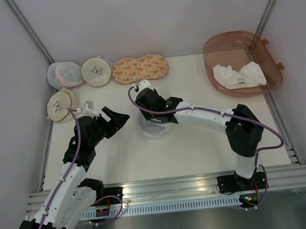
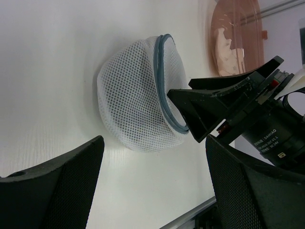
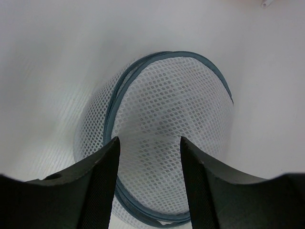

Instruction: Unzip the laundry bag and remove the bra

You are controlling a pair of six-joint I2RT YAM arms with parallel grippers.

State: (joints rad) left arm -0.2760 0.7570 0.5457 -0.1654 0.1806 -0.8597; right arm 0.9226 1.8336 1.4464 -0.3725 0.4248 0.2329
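The laundry bag [image 1: 154, 129], a round white mesh dome with a grey-blue zipper rim, rests mid-table. It shows close up in the left wrist view [image 2: 136, 102] and the right wrist view [image 3: 171, 124]. My right gripper [image 1: 162, 120] hangs right over its top, jaws part-way apart with only mesh showing between the fingertips [image 3: 149, 140], gripping nothing. My left gripper [image 1: 116, 118] stands open just left of the bag, with bare table between its fingers [image 2: 152, 157]. The zipper rim looks closed where it shows. No bra is visible.
A pink translucent tub [image 1: 239, 48] at the back right holds a white cloth [image 1: 239, 75]. Along the back left lie two cream round pouches [image 1: 96, 71] [image 1: 62, 106], a white mesh pouch with pink trim [image 1: 64, 74] and a carrot-print pouch [image 1: 140, 68]. A metal rail [image 1: 171, 186] borders the near edge.
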